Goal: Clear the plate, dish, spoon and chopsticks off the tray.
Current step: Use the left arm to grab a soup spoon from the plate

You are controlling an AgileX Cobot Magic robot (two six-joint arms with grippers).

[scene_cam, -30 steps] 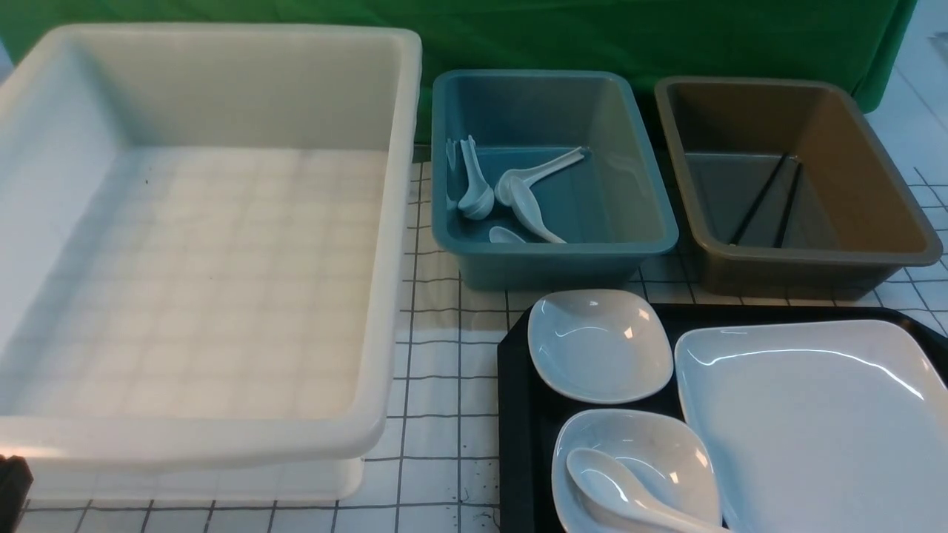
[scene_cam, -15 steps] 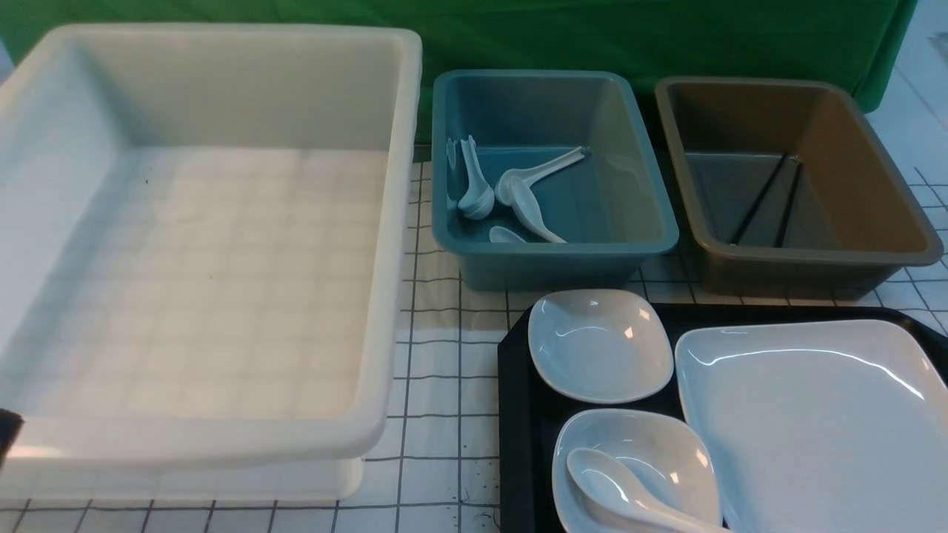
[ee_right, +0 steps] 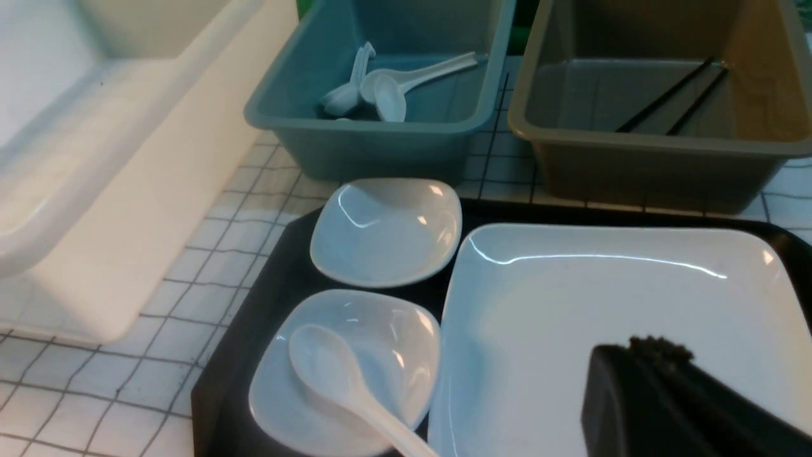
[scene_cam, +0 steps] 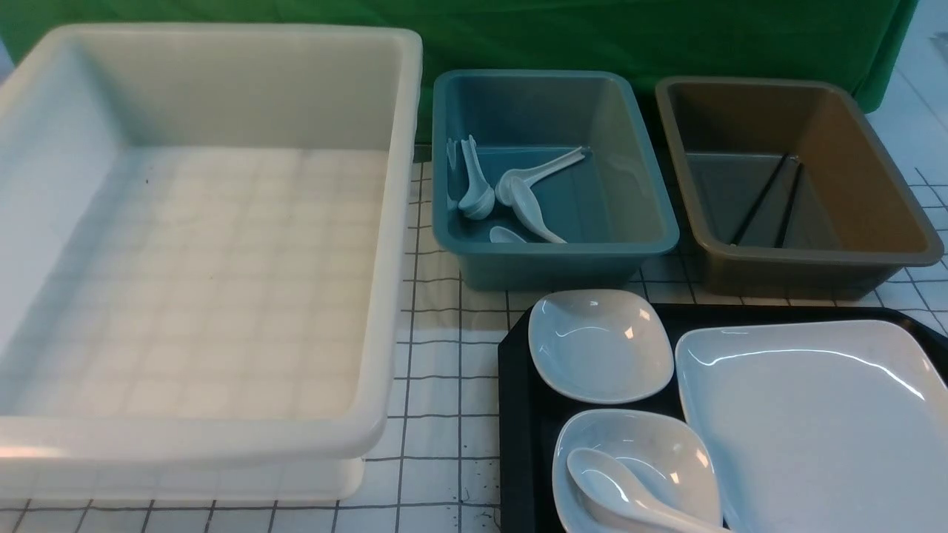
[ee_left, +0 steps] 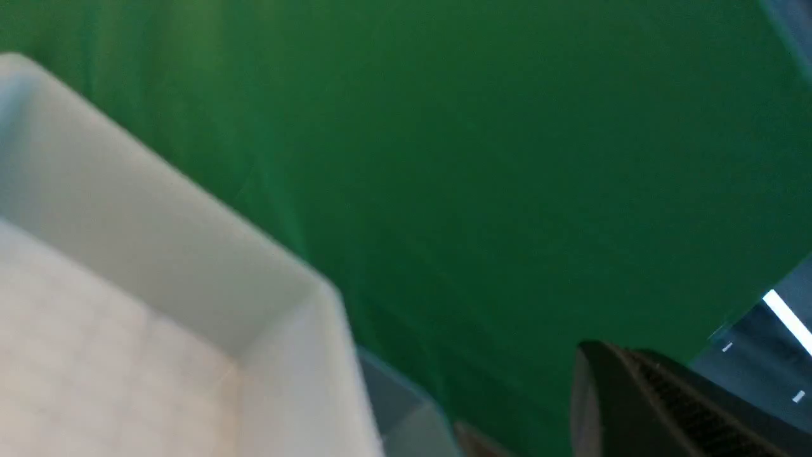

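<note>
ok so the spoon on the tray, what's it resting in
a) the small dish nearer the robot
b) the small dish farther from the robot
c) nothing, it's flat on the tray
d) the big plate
A: the spoon lies with its bowl inside the nearer small dish on the tray, while the farther small dish and the plate hold nothing.
</note>
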